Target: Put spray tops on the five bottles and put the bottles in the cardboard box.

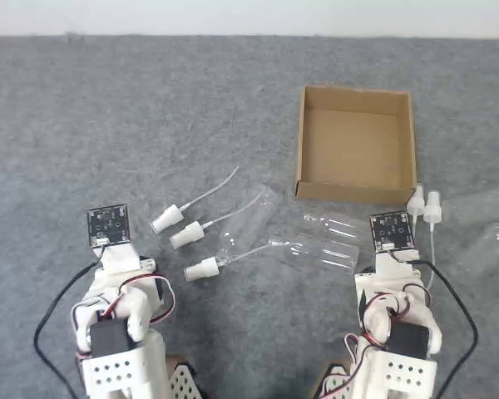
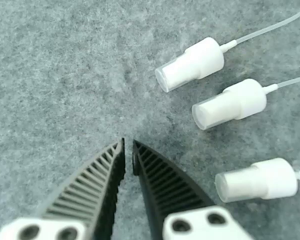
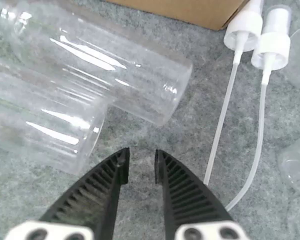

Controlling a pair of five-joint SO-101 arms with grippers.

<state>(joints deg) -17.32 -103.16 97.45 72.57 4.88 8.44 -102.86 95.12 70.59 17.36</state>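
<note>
Three white spray tops point(image 1: 187, 234) with thin tubes lie left of centre, the nearest spray top point(image 2: 257, 180) just beside my left gripper point(image 2: 128, 146), which is shut on nothing above bare carpet. Two more spray tops point(image 1: 425, 205) lie at the cardboard box's point(image 1: 358, 145) near right corner. Several clear bottles lie on their sides: one bottle point(image 1: 254, 212) by the left tops, two bottles point(image 1: 324, 237) before the box, two bottles point(image 1: 491, 224) at the far right. My right gripper point(image 3: 141, 154) is slightly open and holds nothing, just short of the bottoms of the two middle bottles point(image 3: 105, 65).
Grey carpet point(image 1: 83, 125) covers the table, with free room at the far left and behind the tops. The open box holds nothing. Both arm bases point(image 1: 121, 349) stand at the near edge, with black cables looping beside them.
</note>
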